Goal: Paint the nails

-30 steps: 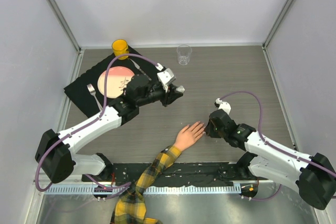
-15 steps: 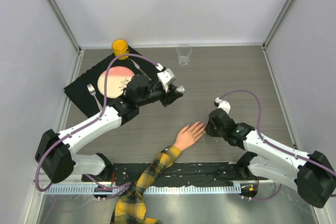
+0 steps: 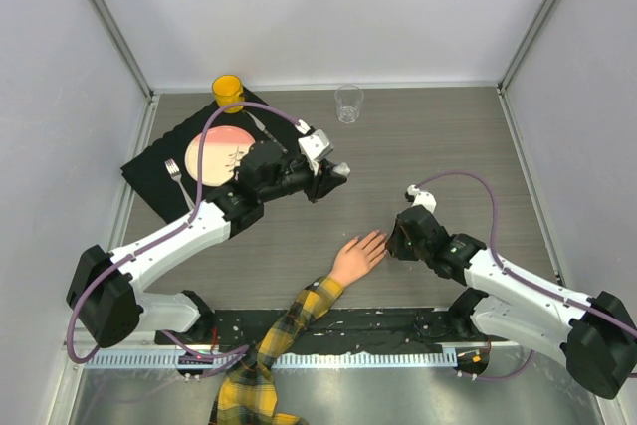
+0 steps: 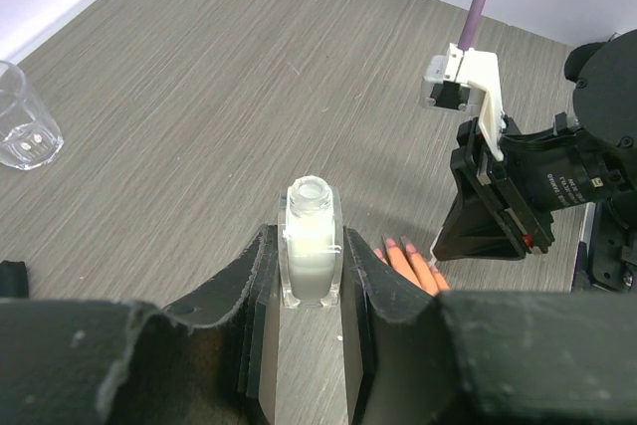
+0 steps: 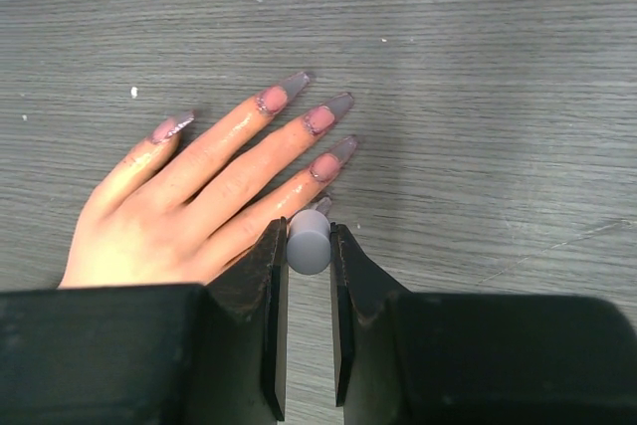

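The peach mannequin hand (image 3: 356, 258) lies flat on the table, fingers pointing right, on a yellow-black plaid sleeve (image 3: 269, 345). In the right wrist view its long nails (image 5: 331, 113) show a greyish, glossy coat. My right gripper (image 5: 309, 238) is shut on a round grey-white brush cap (image 5: 310, 242), held right above the little finger's tip, whose nail is mostly hidden under it. In the top view this gripper (image 3: 396, 241) sits at the fingertips. My left gripper (image 3: 333, 174) is shut on an open clear bottle of white polish (image 4: 311, 256), held above the table behind the hand.
A clear glass (image 3: 348, 103) and a yellow cup (image 3: 228, 90) stand at the back. A pink plate (image 3: 221, 154) and a fork (image 3: 177, 176) lie on a black mat (image 3: 149, 171) at the back left. The glass also shows in the left wrist view (image 4: 22, 131).
My right gripper has stayed at the fingertips with the cap in it. The left arm and the hand have not moved.
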